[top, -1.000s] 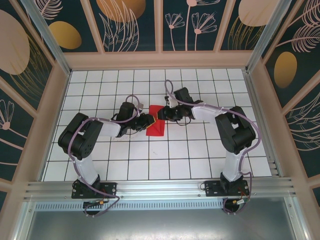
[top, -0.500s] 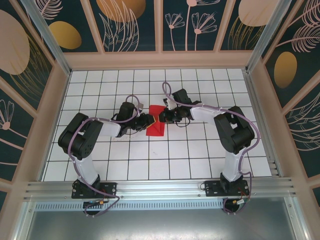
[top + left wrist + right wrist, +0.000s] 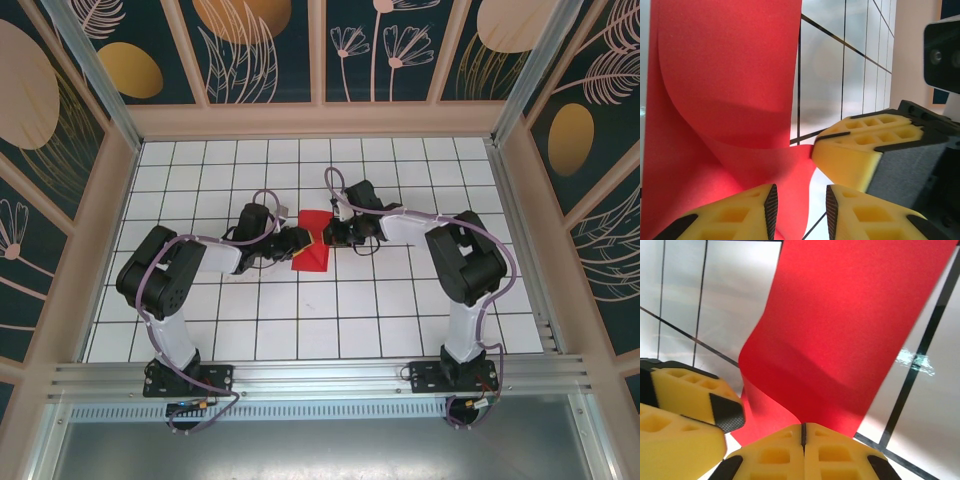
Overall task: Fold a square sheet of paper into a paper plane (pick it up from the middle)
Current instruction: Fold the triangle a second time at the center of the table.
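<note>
1. The square sheet of paper sits mid-worktop, a bit toward the far edge, partly folded and curling up.
2. Right tool is closed, and it looks pinched on the sheet's edge. Left tool has its fingers apart, with a flap lying loose between them.
3. My guess is it's thin, light, floppy stuff that slides on the tiles and tears easily. I'd grip gently at an edge near a crease.
</note>
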Tool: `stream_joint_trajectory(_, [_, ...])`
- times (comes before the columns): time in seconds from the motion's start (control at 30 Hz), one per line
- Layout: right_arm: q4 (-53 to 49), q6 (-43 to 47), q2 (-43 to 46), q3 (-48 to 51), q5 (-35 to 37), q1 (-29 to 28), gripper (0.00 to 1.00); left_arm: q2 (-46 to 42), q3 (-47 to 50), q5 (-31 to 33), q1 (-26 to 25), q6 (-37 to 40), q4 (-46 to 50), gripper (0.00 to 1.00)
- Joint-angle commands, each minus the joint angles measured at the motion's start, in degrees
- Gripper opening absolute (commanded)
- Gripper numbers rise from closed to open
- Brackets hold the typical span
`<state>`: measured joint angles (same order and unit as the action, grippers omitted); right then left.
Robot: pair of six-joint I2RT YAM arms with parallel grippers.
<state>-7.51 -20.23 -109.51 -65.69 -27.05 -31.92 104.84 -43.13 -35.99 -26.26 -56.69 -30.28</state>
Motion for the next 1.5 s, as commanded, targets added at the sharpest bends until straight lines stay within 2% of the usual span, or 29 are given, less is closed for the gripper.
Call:
stream_joint_trajectory(0.0, [-0.3, 0.1, -1.2, 0.7, 1.8, 0.3, 0.08, -0.6, -1.7, -1.4, -0.4, 0.2, -2.1, 0.34])
stream_joint_trajectory(0.47, [-0.9, 0.2, -2.4, -0.1, 4.1, 0.2, 0.08, 2.4, -6.2, -0.2, -1.3, 2.3, 2.2, 0.31])
stream_joint_trajectory(1.47, [-1.3, 0.1, -5.1, -2.6, 5.3, 0.2, 0.08, 5.8, -7.5, 1.4, -1.5, 4.1, 5.0, 0.29])
